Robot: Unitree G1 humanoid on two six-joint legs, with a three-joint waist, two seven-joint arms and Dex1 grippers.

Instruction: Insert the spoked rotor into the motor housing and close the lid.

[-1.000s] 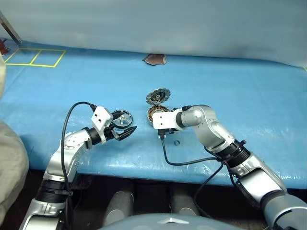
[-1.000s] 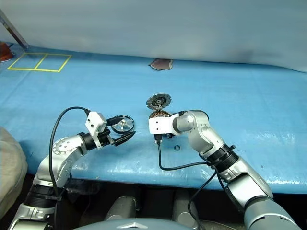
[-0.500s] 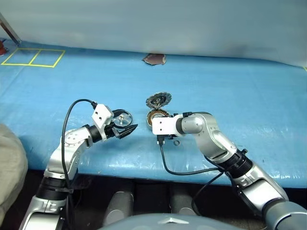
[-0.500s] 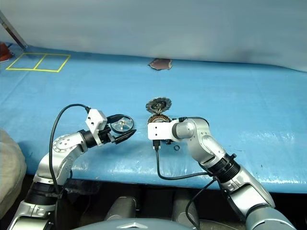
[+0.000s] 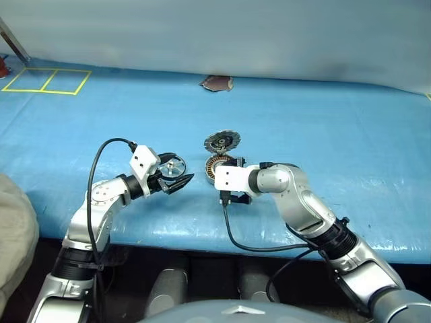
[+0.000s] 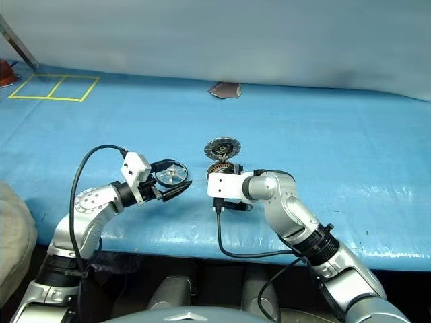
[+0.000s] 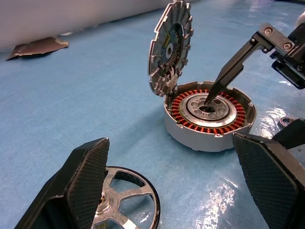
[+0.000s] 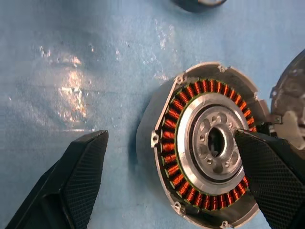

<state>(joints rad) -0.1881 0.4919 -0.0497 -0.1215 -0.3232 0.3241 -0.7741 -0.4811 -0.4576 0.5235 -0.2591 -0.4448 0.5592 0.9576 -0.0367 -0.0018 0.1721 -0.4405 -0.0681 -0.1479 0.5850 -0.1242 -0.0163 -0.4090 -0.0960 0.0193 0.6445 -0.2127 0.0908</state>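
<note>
Here the right end effector (image 8: pixel 167 186) stands wide over the motor housing (image 8: pixel 205 143), one fingertip (image 7: pixel 212 94) at its hub.

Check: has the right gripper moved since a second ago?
Yes. The right gripper has shifted slightly and opened wider, still over the motor housing.

Evenly and brightly lit from above; shadows soft and short. White glare patches noted on the blue table cover (image 8: pixel 71 90) beside the motor housing (image 8: pixel 205 148). Wrist views sharp at centre, near fingertips (image 7: pixel 86 176) slightly soft
</note>
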